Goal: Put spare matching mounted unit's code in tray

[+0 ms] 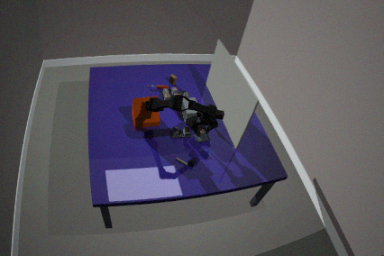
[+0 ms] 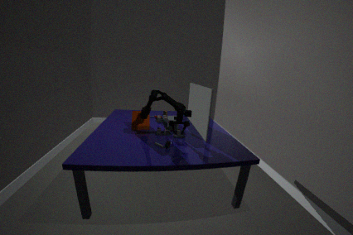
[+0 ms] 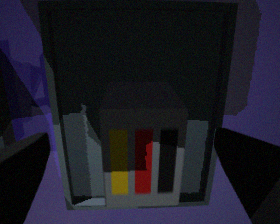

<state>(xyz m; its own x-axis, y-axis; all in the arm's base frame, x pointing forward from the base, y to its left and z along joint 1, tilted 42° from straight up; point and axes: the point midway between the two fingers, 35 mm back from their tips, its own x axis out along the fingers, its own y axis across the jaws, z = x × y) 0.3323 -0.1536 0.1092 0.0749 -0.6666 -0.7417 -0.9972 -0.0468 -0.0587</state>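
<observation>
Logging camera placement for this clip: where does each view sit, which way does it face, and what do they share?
Top: high above one table corner, looking down at the table, grey tray and whole arm.
Exterior: low, off the table's edge, facing the arm and upright panel.
Wrist: on the arm, looking down into the tray at the striped spare; open tool's dark fingers flank it.
Shared: tray in all views.

A grey spare [image 3: 141,150] striped yellow, red and black lies flat inside the grey tray [image 1: 145,113], against its near wall, on the blue bench [image 1: 126,157].
</observation>
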